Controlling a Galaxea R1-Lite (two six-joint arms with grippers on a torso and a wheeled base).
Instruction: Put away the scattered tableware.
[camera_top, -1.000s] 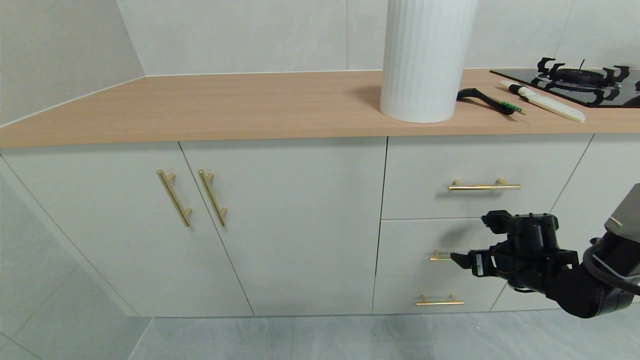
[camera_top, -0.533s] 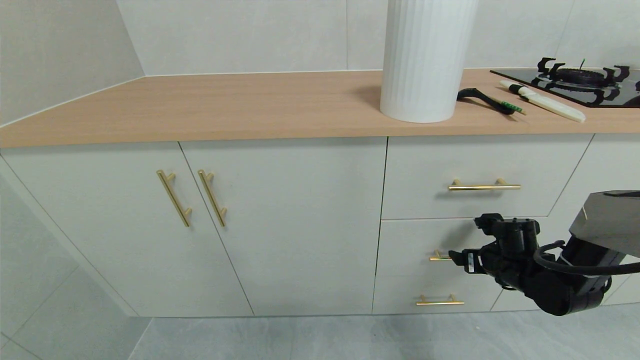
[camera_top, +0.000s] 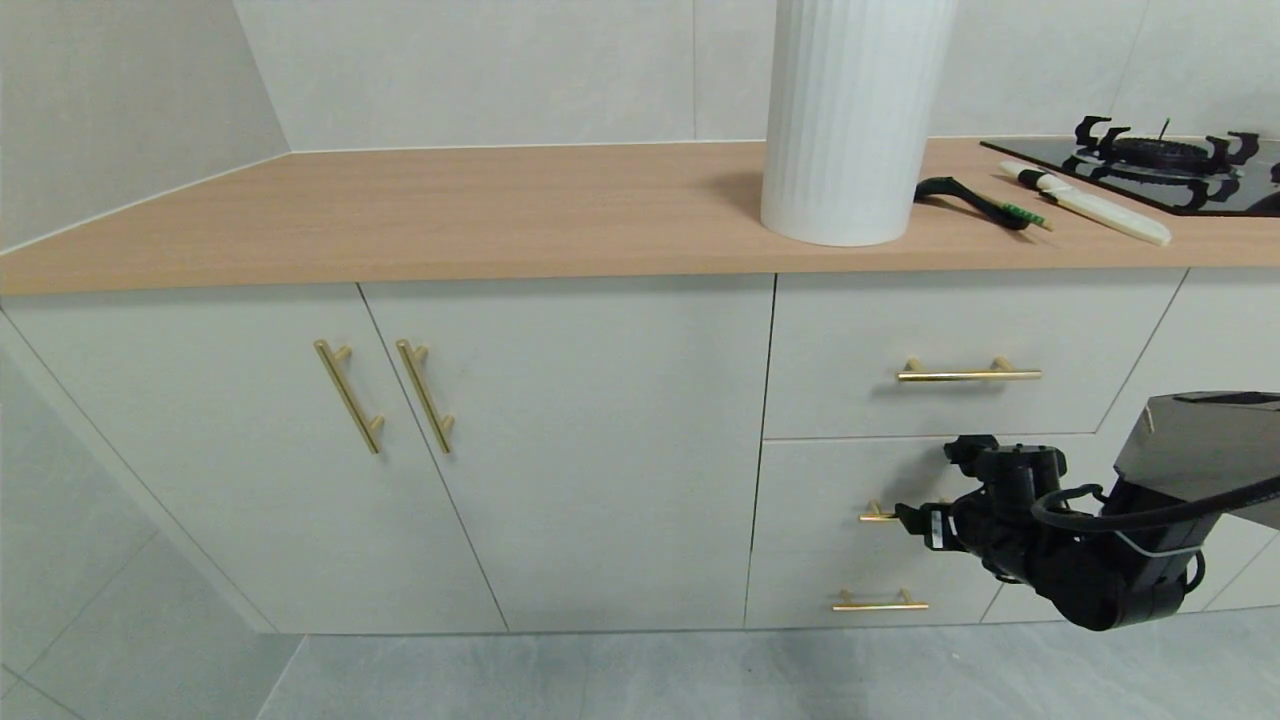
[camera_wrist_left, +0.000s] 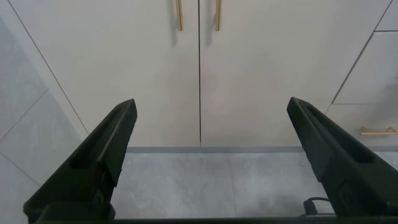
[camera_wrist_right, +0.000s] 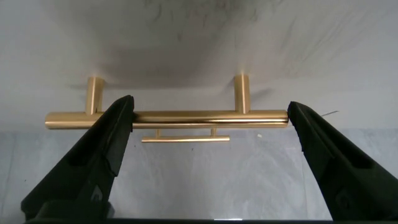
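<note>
1. Worktop (camera_top: 400, 215): a wooden slab running wall to wall above the cabinet fronts. It carries the cylinder, the hob and both utensils.
2. Doors (camera_top: 400, 450): two pale fronts under the worktop's left part, each with a slanting brass door handle (camera_top: 348, 395) by the shared seam. In the left wrist view their lower halves (camera_wrist_left: 199, 74) meet the grey floor (camera_wrist_left: 205, 180).
3. Drawers (camera_top: 900, 440): three stacked fronts to the right of the doors, all flush.
4. Cylinder (camera_top: 850, 120): white, ribbed and upright, near the worktop's front edge above the top drawer.
5. Hob (camera_top: 1170, 165): black glass with a pan support, at the far right of the worktop.
6. Right tool (camera_top: 910, 517): level with the middle drawer. Its fingers are spread wide and flank the middle handle (camera_wrist_right: 168, 117) without clamping it (camera_wrist_right: 209, 118).
7. Left tool (camera_wrist_left: 211, 106): released, with the fingers far apart. It is low in front of the doors and holds nothing.
8. White utensil (camera_top: 1095, 208): lies flat on the worktop just in front of the hob.
9. Black utensil (camera_top: 975, 203): has a curved head and a green end. It lies between the cylinder and the white utensil, apart from both.
10. Bottom handle (camera_top: 880, 602): a short brass bar below the right tool.
</note>
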